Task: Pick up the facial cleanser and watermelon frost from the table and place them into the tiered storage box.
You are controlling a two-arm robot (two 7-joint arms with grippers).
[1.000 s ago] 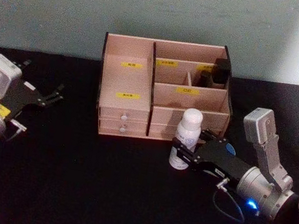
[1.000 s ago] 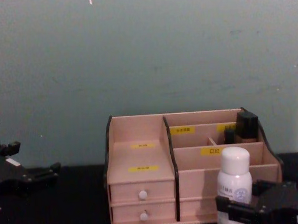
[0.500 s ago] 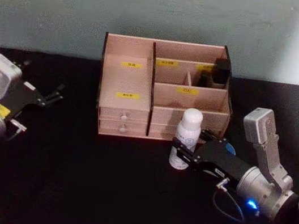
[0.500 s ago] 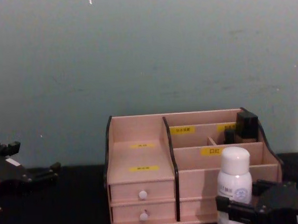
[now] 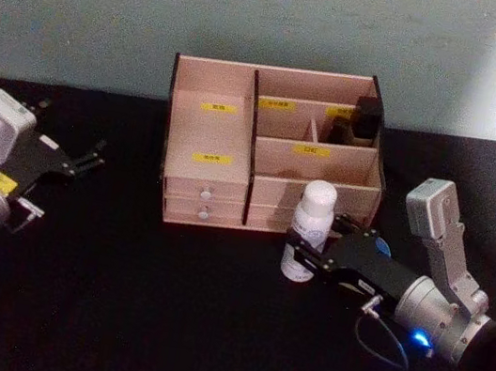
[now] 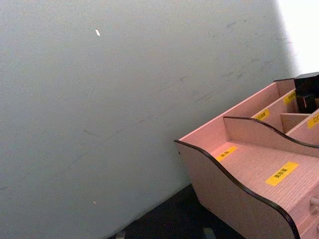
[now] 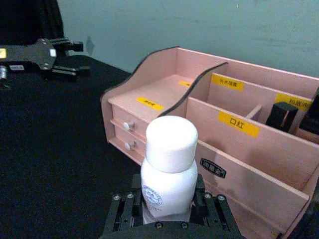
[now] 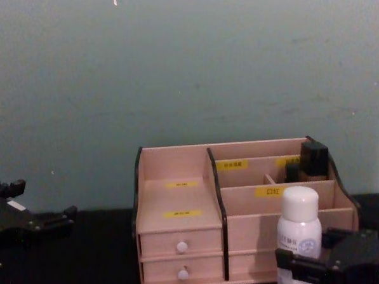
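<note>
A white bottle with a white cap stands upright on the black table, just in front of the tiered storage box. I cannot tell whether it is the facial cleanser or the watermelon frost. My right gripper is shut on the bottle's lower body, one finger on each side. My left gripper hovers open at the far left, well away from the box.
A dark bottle-like item stands in the box's back right compartment. The box's white-knobbed drawers are closed. A teal wall rises right behind the box. Black tabletop stretches in front and to the left.
The left gripper has not moved at the far left. The right gripper and the white bottle stay where they were.
</note>
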